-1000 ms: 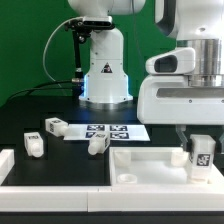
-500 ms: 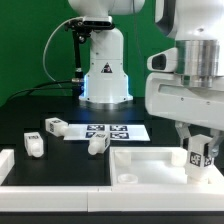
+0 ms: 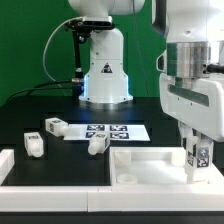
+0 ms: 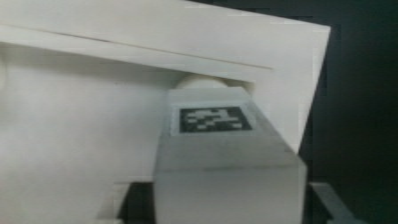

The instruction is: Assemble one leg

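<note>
White leg: small plastic peg-block with a black-and-white tag, upright over the big white square tray's corner.
Claw: closed around it.
Other legs: on the black table.

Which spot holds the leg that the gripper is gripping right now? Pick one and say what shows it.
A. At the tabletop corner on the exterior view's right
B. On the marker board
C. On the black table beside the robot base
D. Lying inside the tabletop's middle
A: the gripper is closed on the leg, holding it upright at the corner of the tabletop on the exterior view's right, away from the marker board.
</note>
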Available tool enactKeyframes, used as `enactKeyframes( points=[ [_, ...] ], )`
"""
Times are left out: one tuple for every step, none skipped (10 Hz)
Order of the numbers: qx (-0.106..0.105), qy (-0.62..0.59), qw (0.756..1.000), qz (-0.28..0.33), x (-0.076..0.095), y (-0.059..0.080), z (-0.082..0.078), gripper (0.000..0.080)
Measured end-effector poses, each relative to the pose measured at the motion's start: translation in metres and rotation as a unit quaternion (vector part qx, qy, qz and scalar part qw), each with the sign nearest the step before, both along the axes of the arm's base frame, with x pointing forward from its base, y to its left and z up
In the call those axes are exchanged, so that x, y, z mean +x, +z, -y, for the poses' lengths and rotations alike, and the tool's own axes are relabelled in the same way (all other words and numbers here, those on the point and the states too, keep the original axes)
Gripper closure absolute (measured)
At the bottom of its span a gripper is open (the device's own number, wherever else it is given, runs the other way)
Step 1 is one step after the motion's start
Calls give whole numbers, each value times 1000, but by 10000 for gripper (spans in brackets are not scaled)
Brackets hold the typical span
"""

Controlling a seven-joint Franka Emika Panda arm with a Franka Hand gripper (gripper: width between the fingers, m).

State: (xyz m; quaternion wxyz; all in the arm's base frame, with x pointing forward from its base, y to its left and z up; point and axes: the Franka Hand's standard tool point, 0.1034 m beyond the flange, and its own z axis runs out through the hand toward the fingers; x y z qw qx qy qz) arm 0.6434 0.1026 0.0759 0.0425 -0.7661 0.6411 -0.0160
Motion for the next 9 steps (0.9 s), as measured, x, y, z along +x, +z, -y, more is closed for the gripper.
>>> enactKeyframes(
  points=[
    [-13,114,993,17,3,1,-3,320],
    [-20,210,977,24,3,0,-7,207],
    [-23,249,968,26,2,0,-8,207],
    [-26,264,964,26,2,-1,-7,167],
    [-31,312,949,27,2,-1,-6,153],
    [-35,349,936,29,2,-1,-6,153],
    [-44,411,910,30,2,-1,-5,151],
    [-64,526,847,37,5,-2,-7,151],
    [-66,594,801,39,4,-4,-8,151]
  ],
)
